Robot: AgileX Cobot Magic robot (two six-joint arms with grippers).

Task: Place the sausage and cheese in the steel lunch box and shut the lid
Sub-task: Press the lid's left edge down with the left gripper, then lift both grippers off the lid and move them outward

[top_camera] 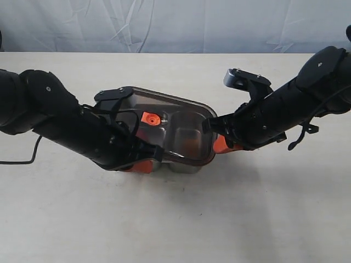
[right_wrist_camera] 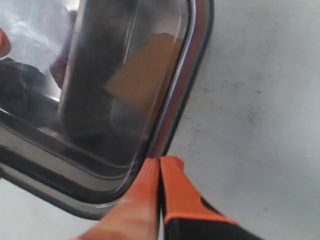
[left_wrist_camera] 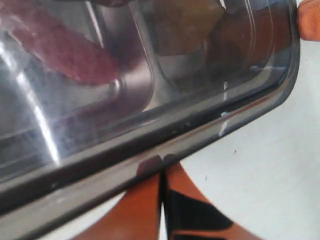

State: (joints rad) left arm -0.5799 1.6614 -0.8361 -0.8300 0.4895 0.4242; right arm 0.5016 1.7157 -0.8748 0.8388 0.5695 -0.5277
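Against the dark smooth rim of the lid (top_camera: 181, 116), left gripper (left_wrist_camera: 162, 172), orange tips clamped together, empty. At the lid's rounded corner, right gripper (right_wrist_camera: 159, 162) closed, empty, touching. Beneath the tinted lid, inside the shiny steel box (top_camera: 184, 166): glossy red sausage (left_wrist_camera: 65, 50), matte orange cheese (right_wrist_camera: 140, 75) wedge, separate compartments.

The lid (top_camera: 181, 116) bars the steel lunch box (top_camera: 184, 166); near-side table (top_camera: 219, 219) lies open.
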